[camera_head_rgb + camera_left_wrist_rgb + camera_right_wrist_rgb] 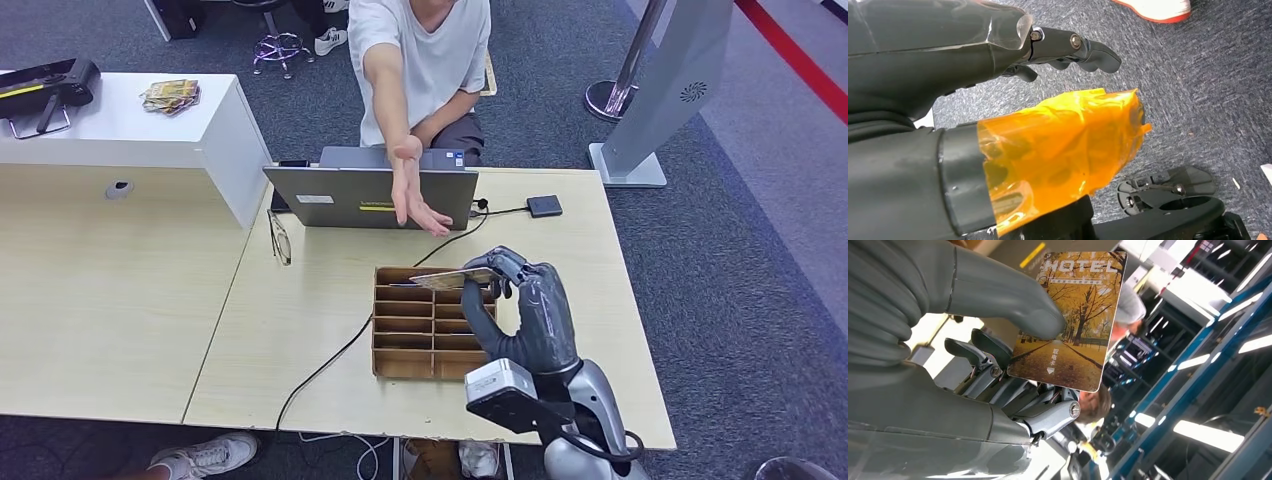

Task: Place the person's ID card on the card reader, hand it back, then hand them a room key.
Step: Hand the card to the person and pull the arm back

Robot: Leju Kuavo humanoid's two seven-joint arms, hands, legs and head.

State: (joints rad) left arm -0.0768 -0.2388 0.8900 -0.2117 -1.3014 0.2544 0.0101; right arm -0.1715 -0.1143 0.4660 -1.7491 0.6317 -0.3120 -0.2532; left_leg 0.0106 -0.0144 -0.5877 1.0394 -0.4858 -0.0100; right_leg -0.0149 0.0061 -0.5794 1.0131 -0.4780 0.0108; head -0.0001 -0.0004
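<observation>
My right hand [520,300] is raised over the wooden divided box [425,322] and pinches a room key card [455,277] between thumb and fingers. In the right wrist view the key card [1075,315] shows a yellow autumn-tree picture and the word HOTEL, with my thumb [1013,300] pressed on its face. A person in a white shirt sits behind the laptop and stretches an open hand [413,200], palm up, toward the card. The card reader [544,206] is a small dark pad at the table's far right. My left hand [1058,47] hangs over carpet, its thumb wrapped in orange tape, holding nothing.
A grey laptop [370,195] stands at the table's far edge, glasses [279,237] beside it. A black cable [330,365] runs across the table past the box. A white counter [130,125] at far left carries a stack of cards [170,95] and a black device.
</observation>
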